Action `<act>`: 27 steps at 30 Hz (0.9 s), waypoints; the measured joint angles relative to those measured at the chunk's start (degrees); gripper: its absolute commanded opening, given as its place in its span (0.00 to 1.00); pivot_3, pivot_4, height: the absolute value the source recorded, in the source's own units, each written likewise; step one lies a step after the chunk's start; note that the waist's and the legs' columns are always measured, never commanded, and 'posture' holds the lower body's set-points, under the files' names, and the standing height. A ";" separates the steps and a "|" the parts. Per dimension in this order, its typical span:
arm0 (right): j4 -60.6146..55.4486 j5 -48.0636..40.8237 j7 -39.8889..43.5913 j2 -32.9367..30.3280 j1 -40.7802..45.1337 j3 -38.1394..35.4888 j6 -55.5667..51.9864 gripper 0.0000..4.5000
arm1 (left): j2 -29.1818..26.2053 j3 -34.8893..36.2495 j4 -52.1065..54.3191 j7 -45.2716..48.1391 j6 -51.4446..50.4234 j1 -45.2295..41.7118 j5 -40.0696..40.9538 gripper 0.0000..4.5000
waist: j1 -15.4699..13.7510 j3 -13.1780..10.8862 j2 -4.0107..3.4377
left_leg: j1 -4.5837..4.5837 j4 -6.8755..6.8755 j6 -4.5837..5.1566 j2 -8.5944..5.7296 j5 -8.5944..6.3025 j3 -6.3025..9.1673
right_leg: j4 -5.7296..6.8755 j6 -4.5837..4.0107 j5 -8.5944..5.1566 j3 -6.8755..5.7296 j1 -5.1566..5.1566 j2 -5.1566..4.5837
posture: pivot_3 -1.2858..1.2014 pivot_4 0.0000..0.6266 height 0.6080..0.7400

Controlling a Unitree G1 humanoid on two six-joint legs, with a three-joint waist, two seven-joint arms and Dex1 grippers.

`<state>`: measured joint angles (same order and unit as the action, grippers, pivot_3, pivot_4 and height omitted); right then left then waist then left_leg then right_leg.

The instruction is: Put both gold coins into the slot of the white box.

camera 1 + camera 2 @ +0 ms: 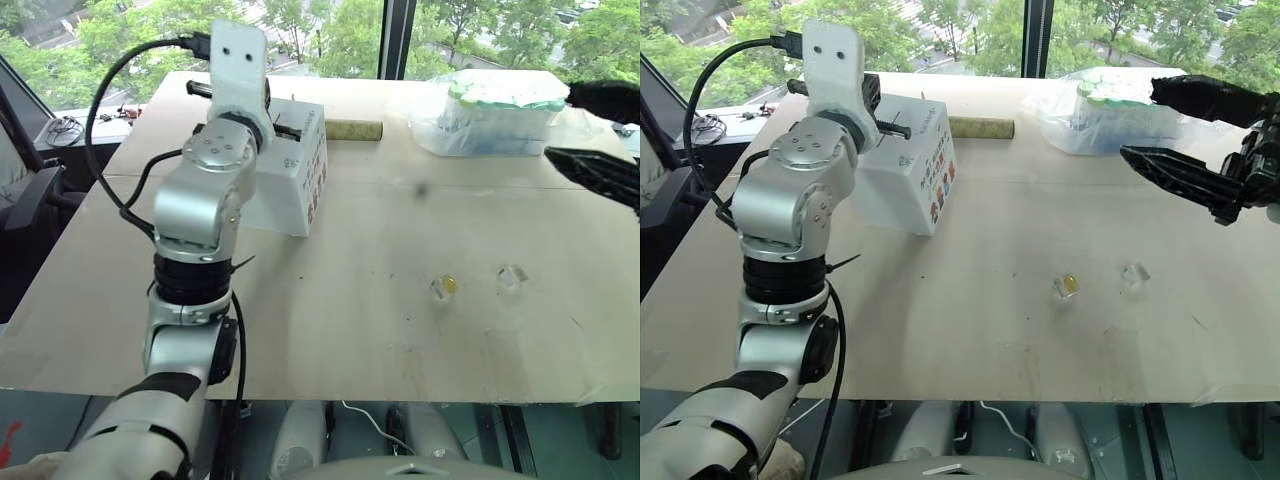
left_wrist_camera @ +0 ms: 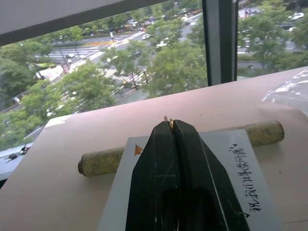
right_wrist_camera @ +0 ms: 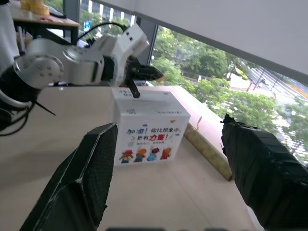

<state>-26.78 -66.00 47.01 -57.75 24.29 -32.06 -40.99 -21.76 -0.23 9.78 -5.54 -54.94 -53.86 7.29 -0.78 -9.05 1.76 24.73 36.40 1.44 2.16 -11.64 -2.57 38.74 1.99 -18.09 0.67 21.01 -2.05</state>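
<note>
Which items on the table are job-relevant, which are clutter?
Job:
- white box
- gold coin pinched in shut left pincer, above the box
- gold coin on table
- right pincer, open, empty

Clutter:
- brown tube
- bagged containers
- clear plastic piece

Your widest free patch is the bare table (image 1: 970, 330) across the center and lower part of the head view. Only 2 small clear plastic pieces (image 1: 1132, 273) sit there at center right, one with a gold coin (image 1: 1068, 285) in it. Upper left is crowded: the white box (image 1: 912, 175) stands there with the left gripper (image 2: 171, 126) shut right above it. Behind it lies a brown cardboard tube (image 1: 982, 127), and the plastic bag (image 1: 1090, 115) blocks the upper right, next to the spread-fingered right gripper (image 1: 1155, 120).
</note>
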 measured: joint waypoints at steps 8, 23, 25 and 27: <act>-1.01 0.14 -2.28 5.09 1.85 4.04 2.48 0.82 | 1.13 -0.46 -2.97 0.13 -4.52 -1.68 -3.75 0.00 | -0.01 -0.01 -0.01 | 0.04 0.00 -0.01 0.00 0.01 -0.02 | 0.03 0.00 0.00 -0.01 0.06 -0.09 | 0.52 0.24 1.00; -1.41 2.64 -0.38 4.90 -1.41 4.08 3.54 0.82 | 6.36 4.35 2.29 4.51 -19.21 -2.40 -1.95 0.00 | -0.03 0.00 -0.01 | 0.01 0.00 -0.02 -0.01 0.01 -0.01 | 0.08 0.00 0.00 -0.01 0.06 -0.11 | 0.52 0.24 1.00; -1.41 2.78 -0.19 4.90 -1.61 4.08 3.69 0.82 | 6.11 4.09 2.69 4.54 -19.83 -2.41 -2.21 0.00 | -0.03 0.00 -0.01 | 0.00 0.00 -0.02 -0.01 0.01 -0.02 | 0.09 0.00 0.00 0.00 0.06 -0.10 | 0.52 0.24 1.00; -1.41 2.87 -0.11 4.90 -1.81 4.07 3.73 0.82 | 5.65 3.56 2.97 4.51 -20.07 -2.27 -2.80 0.00 | -0.03 0.00 -0.01 | 0.00 0.00 -0.02 -0.01 0.01 -0.03 | 0.09 0.00 0.00 0.01 0.06 -0.10 | 0.52 0.24 1.00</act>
<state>-28.19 -63.13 46.90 -52.84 22.48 -27.98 -37.26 -16.10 3.33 12.76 -1.03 -75.01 -56.13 4.49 -0.81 -9.05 1.75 24.73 36.40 1.42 2.15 -11.63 -2.60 38.83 1.99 -18.09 0.69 21.07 -2.15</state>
